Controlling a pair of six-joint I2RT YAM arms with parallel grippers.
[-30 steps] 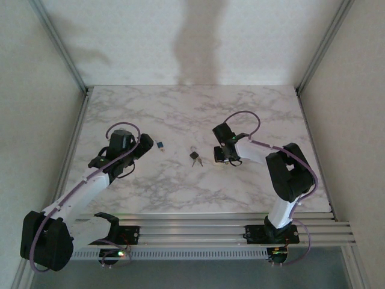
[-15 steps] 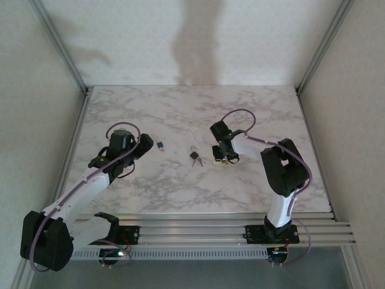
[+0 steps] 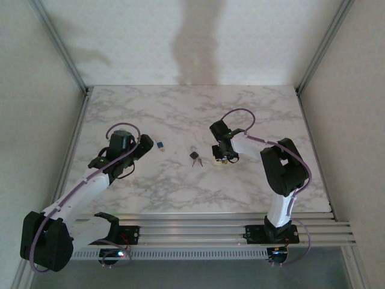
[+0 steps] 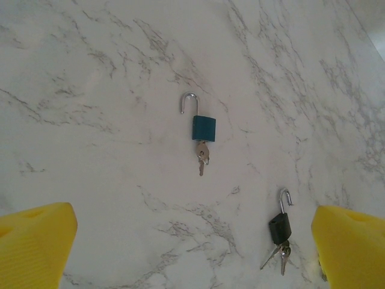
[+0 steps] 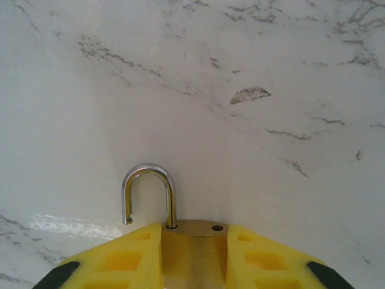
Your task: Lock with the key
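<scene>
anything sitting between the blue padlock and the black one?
No. The stretch between the blue padlock and the black padlock is bare marble table, as seen in the left wrist view.

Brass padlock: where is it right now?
In the right wrist view, the brass padlock sits between the right tool's fingers, right of the black padlock on the table.

l hand (image 4: 192,247): wide open | r hand (image 5: 194,233): pinching brass padlock (image 5: 194,256), arm bent
</scene>
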